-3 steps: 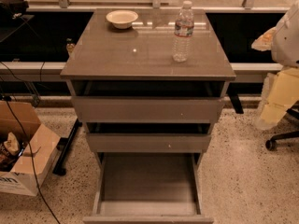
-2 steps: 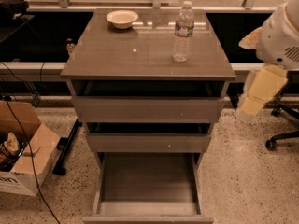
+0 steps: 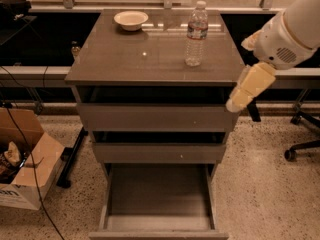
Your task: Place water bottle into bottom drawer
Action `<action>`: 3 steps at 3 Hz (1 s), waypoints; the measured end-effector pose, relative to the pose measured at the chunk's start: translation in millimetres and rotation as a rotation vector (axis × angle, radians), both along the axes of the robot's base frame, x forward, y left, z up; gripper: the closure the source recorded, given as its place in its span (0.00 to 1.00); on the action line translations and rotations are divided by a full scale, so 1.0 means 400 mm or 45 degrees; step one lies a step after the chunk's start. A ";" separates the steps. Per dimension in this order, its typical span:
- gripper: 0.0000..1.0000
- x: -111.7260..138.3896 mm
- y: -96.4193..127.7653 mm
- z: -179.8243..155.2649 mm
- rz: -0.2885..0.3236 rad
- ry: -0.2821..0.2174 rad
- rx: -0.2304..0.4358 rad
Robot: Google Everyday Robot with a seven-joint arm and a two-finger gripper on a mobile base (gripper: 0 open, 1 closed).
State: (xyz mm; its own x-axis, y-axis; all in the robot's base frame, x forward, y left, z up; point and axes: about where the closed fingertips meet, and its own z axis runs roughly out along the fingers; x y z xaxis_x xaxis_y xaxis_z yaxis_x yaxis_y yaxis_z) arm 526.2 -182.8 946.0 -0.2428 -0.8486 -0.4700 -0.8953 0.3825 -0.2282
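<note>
The water bottle (image 3: 196, 33), clear with a white cap and a pale label, stands upright on the right rear part of the cabinet top (image 3: 150, 59). The bottom drawer (image 3: 158, 204) is pulled out wide at the foot of the cabinet, and its inside is bare. My gripper (image 3: 239, 99) hangs at the end of the white arm (image 3: 290, 34), just off the cabinet's right edge above the level of its top. It is to the right of the bottle and apart from it.
A white bowl (image 3: 131, 19) sits on the cabinet top at the back left. The two upper drawers (image 3: 155, 116) stand slightly open. A cardboard box (image 3: 22, 169) and cables lie on the floor at left. An office chair base (image 3: 302, 144) is at right.
The arm has swung in from the right edge of the view toward the cabinet, bringing the gripper up to the cabinet's right side. The bottle has not moved.
</note>
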 end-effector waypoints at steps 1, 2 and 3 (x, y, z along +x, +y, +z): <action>0.00 0.129 -0.025 -0.021 -0.058 -0.024 0.079; 0.00 0.228 -0.044 -0.021 -0.084 -0.050 0.126; 0.00 0.232 -0.041 -0.022 -0.088 -0.054 0.125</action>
State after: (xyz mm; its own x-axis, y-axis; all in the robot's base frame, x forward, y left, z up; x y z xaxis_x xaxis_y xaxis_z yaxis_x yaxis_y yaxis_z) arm 619.1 -199.2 937.2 -0.2768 -0.7799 -0.5613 -0.8565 0.4651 -0.2239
